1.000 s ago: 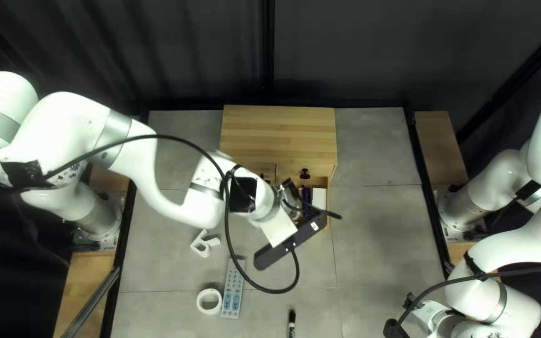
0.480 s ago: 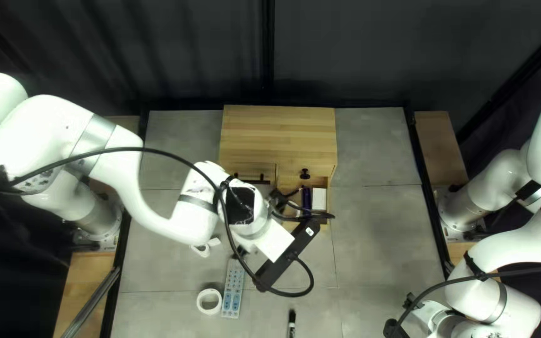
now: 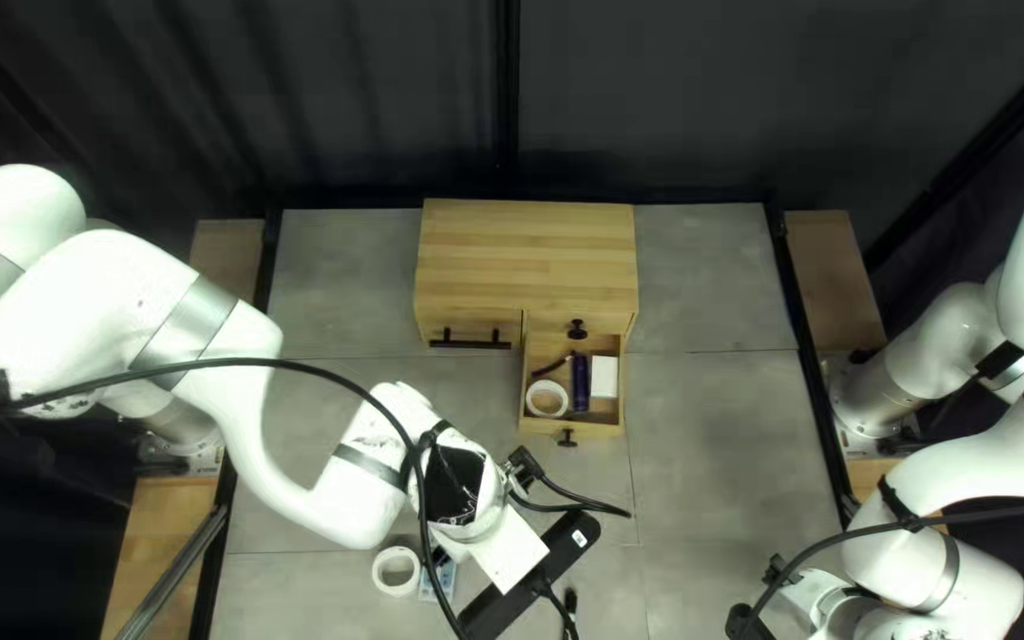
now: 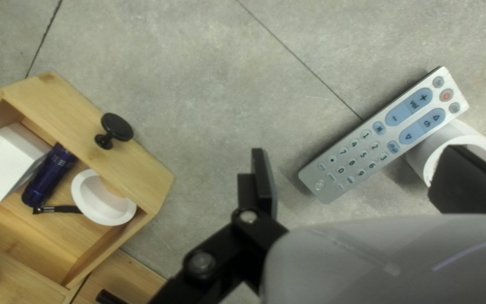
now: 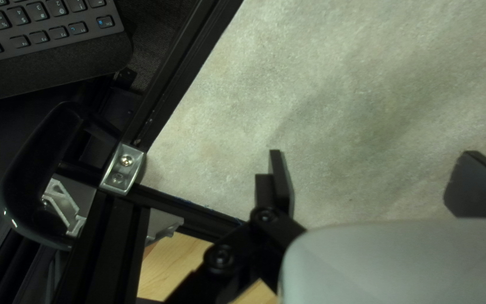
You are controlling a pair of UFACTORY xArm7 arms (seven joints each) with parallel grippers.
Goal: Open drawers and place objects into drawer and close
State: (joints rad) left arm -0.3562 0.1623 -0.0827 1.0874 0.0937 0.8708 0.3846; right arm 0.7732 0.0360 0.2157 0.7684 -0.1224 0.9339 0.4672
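Observation:
In the top left view my left gripper (image 3: 510,551) is near the remote (image 3: 439,581), its fingertips hidden. The open drawer (image 3: 571,424) of the wooden cabinet (image 3: 528,255) holds a white roll (image 3: 546,398), a dark blue flashlight (image 3: 581,382) with a black strap, and a white box (image 3: 605,376). Seen from its wrist, my left gripper (image 4: 365,180) stands open over the table, the remote (image 4: 381,138) ahead of it, leaning on another white roll (image 4: 482,147). At the lower right of the top left view is my right gripper (image 3: 756,595); its wrist view shows the right gripper (image 5: 372,184) open and empty.
A black marker (image 3: 569,602) lies near the table's near edge, partly covered by my left gripper's mount. The cabinet's left drawer, with a black bar handle (image 3: 471,344), is closed. Beside my right gripper are a black frame rail (image 5: 181,73) and a keyboard (image 5: 40,28).
My left arm has moved back from the drawer toward the near edge, uncovering the drawer with its white roll and covering much of the remote and a white piece. My right arm has stayed still.

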